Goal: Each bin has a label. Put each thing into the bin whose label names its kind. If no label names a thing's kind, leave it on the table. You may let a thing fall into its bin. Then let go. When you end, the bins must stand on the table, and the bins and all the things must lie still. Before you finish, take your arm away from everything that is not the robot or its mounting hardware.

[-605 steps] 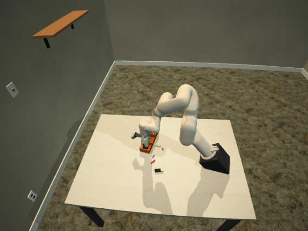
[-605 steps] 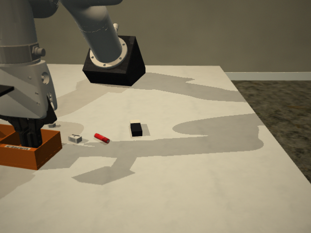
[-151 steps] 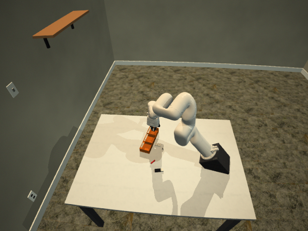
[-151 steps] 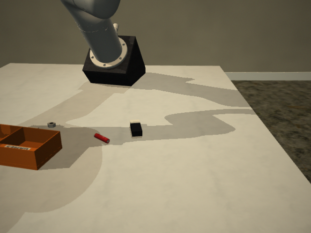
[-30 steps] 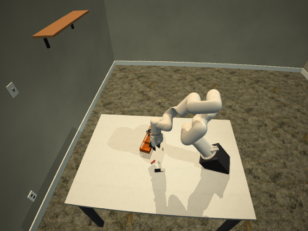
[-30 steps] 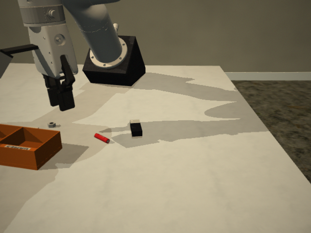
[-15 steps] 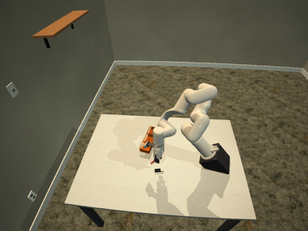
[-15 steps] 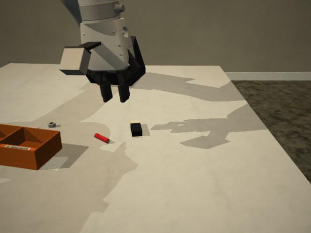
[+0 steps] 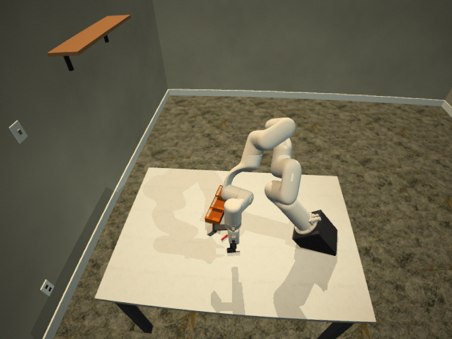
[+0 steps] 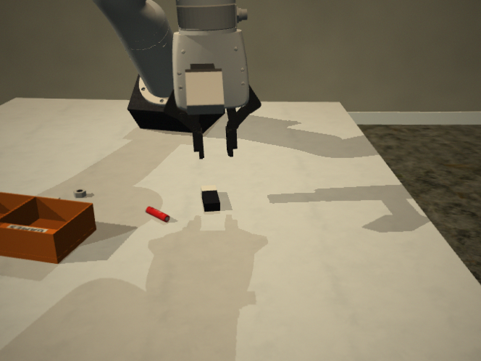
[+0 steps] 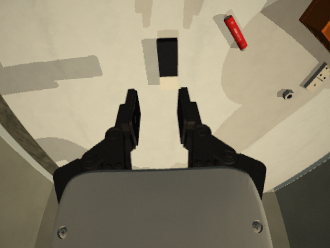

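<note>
Three orange bins [image 9: 213,220] [image 10: 29,246] [image 11: 311,19] show in a row in the top view, with three white labels [image 9: 208,212] [image 10: 27,228], one to a bin. Outside them, four loose things can be counted on the one table [image 9: 175,277] [image 10: 329,241] [image 11: 115,30]: one red battery [image 9: 224,237] [image 10: 157,214] [image 11: 235,33], one nut [image 10: 79,193] [image 11: 287,94], one black-and-white block [image 10: 211,200] [image 11: 167,57] and one white dotted piece [image 11: 317,76]. There are one arm [image 9: 233,215] [image 10: 143,42] and one black base [image 9: 327,237] [image 10: 155,120]; on the wall, one shelf [image 9: 91,35] on two brackets [image 9: 68,62], one switch [image 9: 18,131] and one outlet [image 9: 47,287].

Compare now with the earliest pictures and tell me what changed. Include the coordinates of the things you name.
The gripper [image 9: 233,246] [image 10: 216,156] [image 11: 158,100] moved right in the exterior view, from the orange bins [image 9: 212,220] [image 10: 27,247] [image 11: 316,19] to above the black-and-cream block [image 9: 230,250] [image 10: 210,199] [image 11: 167,57], open. The small whitish block beside the red cylinder [image 9: 224,237] [image 10: 157,214] [image 11: 235,33] is gone. Bins, cylinder and black-and-cream block stayed.
</note>
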